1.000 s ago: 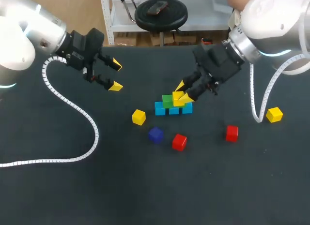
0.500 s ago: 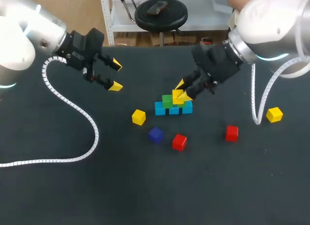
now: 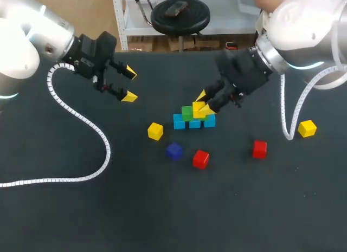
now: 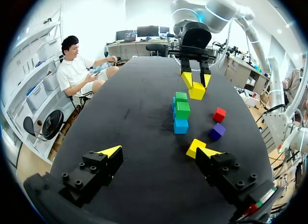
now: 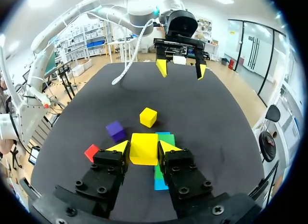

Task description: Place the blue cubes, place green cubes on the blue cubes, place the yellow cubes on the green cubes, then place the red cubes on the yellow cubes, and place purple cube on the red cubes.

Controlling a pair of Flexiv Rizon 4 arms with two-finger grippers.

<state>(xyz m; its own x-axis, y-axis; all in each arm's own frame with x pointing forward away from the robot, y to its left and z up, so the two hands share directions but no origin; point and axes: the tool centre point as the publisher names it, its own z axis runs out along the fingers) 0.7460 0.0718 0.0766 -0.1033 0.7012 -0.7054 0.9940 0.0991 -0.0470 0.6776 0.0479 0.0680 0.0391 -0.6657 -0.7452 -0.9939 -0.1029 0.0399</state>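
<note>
- The right jaws are closed on a yellow cube [image 5: 143,148]. One yellow tip [image 5: 120,147] presses each of two opposite sides, and the cube fills the gap between them.
- The yellow cube hangs over the right part of the stack in the middle of the dark surface [image 3: 108,208], level with or just above the green layer. I cannot tell whether it touches what lies beneath it.
- The stack has blue cubes [image 3: 179,122] in a row with small gaps on the surface, with green cubes [image 4: 183,110] sitting on them. In the head view one green cube shows just beside the yellow cube, on its left.
- The left jaws stand wide open and grip nothing. Their tips [image 3: 129,96] hover over the far left part of the surface, well apart from the stack.
- A loose yellow cube [image 3: 155,131] lies on the surface near the stack's left end. In the left wrist view it sits ahead of the left jaws, between them and the stack.
- The purple cube [image 3: 174,150] and a red cube [image 3: 200,159] lie close together on the robot's side of the stack, apart from it and from both jaws.
- A second red cube [image 3: 259,149] lies farther right, well clear of the right jaws.
- A far yellow cube [image 3: 307,128] rests near the right edge, just beside the right arm's white coiled cable [image 3: 287,116].
</note>
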